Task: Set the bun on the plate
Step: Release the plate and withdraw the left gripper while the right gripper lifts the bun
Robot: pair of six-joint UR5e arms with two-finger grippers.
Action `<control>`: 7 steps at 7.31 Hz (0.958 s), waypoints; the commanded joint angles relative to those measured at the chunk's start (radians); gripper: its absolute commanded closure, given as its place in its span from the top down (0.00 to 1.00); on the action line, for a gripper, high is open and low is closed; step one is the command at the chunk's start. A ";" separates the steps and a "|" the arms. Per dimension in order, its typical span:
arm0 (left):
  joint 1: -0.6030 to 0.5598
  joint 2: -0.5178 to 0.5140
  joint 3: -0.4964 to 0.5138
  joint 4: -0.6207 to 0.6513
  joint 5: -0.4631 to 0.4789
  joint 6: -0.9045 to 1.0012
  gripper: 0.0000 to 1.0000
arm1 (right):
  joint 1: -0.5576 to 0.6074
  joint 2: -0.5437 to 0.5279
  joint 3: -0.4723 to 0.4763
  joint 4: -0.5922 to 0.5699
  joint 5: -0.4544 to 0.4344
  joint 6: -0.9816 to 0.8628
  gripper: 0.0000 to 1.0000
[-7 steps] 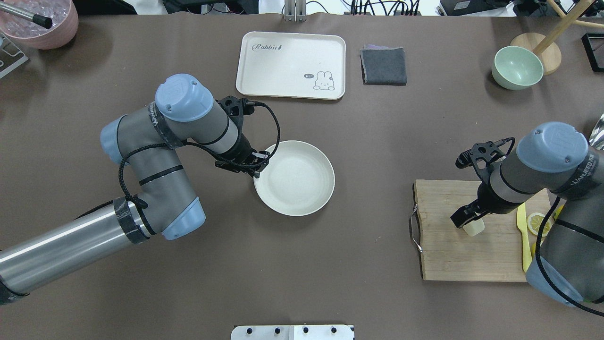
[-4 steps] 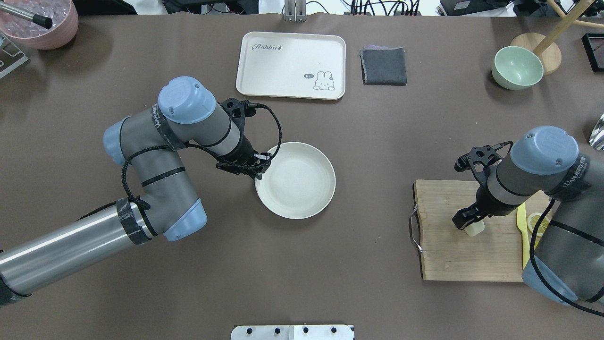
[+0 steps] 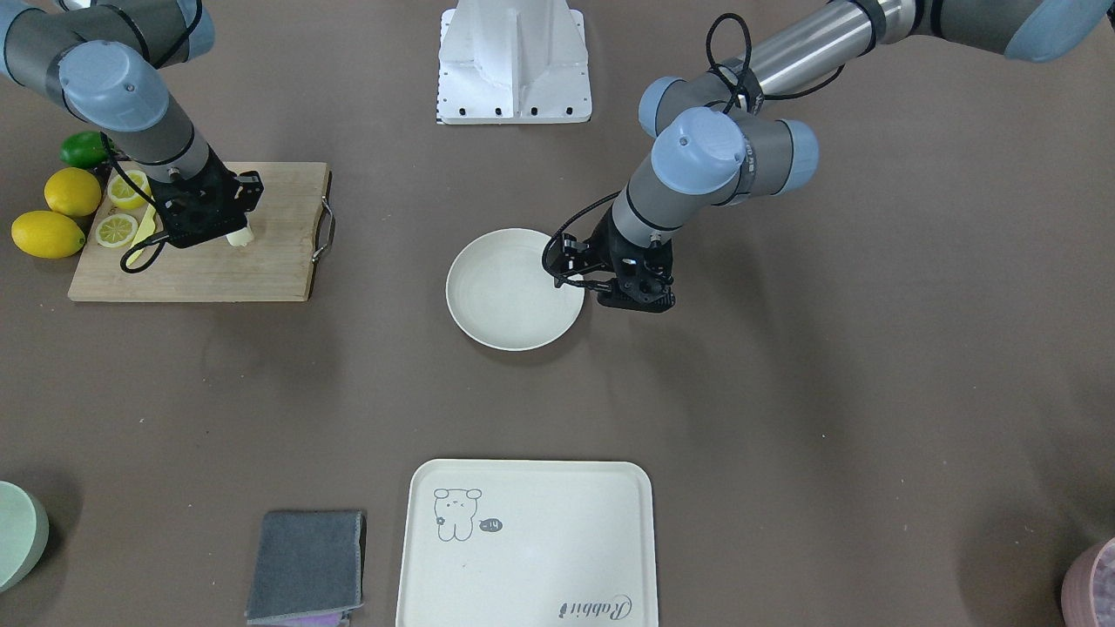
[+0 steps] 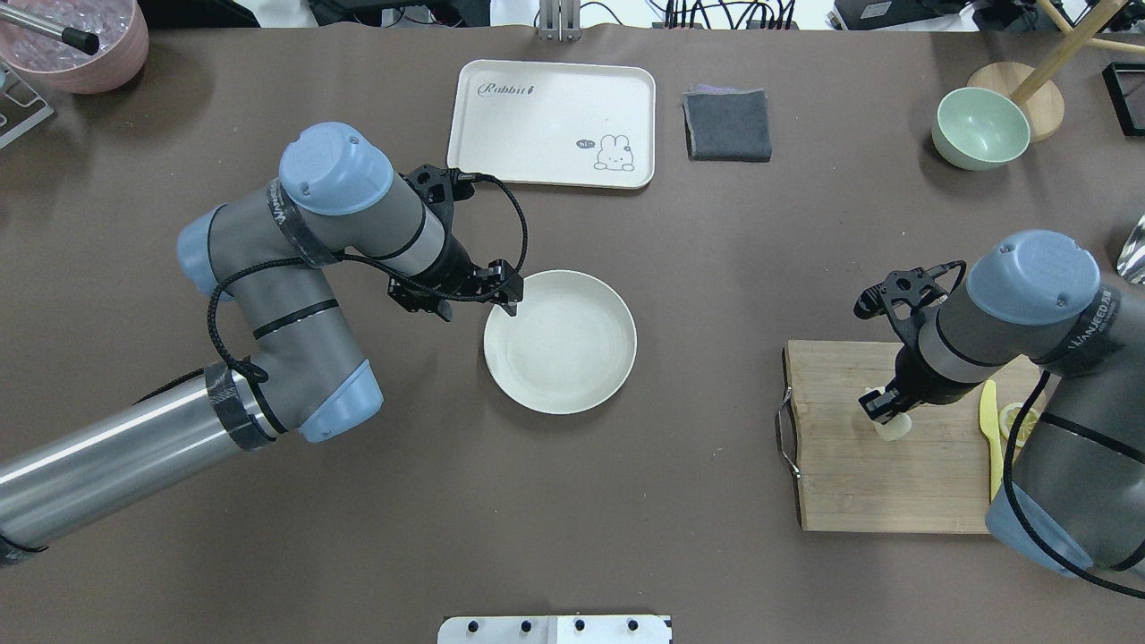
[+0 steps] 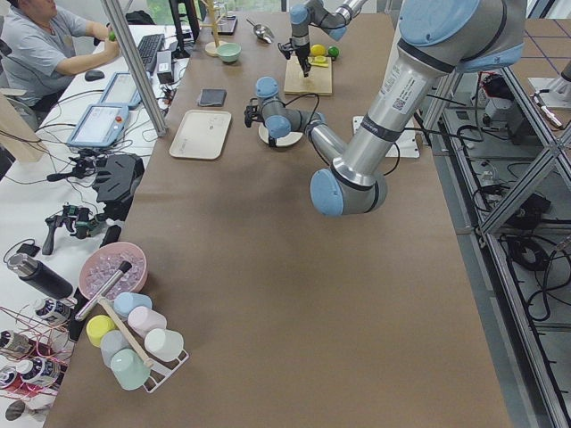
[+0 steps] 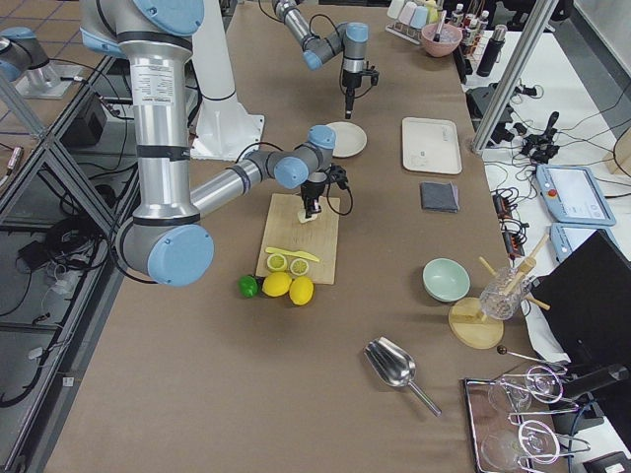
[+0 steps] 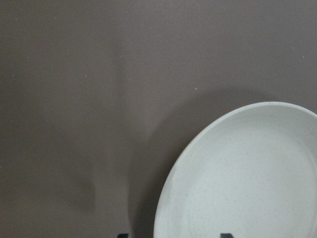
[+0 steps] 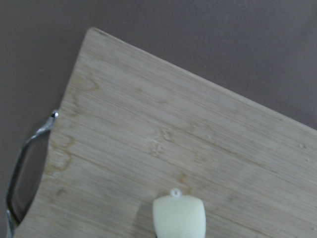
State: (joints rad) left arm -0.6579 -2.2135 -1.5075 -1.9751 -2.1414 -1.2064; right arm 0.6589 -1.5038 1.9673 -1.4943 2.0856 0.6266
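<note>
The bun [image 4: 897, 430] is a small pale cream lump over the wooden cutting board [image 4: 850, 483], also visible in the right wrist view [image 8: 179, 217]. My right gripper [image 4: 884, 413] stands upright over it, shut on the bun's top; its fingers are hidden in the wrist view. The round off-white plate [image 4: 560, 341] lies empty at mid-table. My left gripper [image 4: 479, 311] hovers open above the plate's left rim [image 7: 171, 198], its jaws spread wide to either side of the rim and holding nothing.
A cream tray [image 4: 551, 123] with a drawing and a folded grey cloth [image 4: 727, 123] lie at the far side. A green bowl [image 4: 980, 128] stands at far right. A yellow knife [image 4: 991, 447] and lemon slices lie on the board, whole lemons [image 3: 48, 233] beside it.
My left gripper has let go of the plate's rim, opened and drawn up and away from it. The right gripper has narrowed onto the bun and shifted slightly toward the far side.
</note>
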 commanded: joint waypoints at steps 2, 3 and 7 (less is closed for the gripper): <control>-0.103 0.232 -0.179 0.002 -0.006 0.162 0.98 | 0.002 0.419 -0.113 -0.170 -0.001 0.227 0.00; -0.161 0.332 -0.221 0.002 -0.009 0.257 0.98 | -0.004 0.510 -0.196 -0.161 -0.002 0.290 0.00; -0.361 0.469 -0.221 0.008 -0.100 0.530 0.98 | -0.077 0.782 -0.656 0.178 -0.050 0.525 0.03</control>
State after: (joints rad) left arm -0.9786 -1.7642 -1.7307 -1.9707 -2.2269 -0.7267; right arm 0.6080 -0.7929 1.4816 -1.4692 2.0659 1.0820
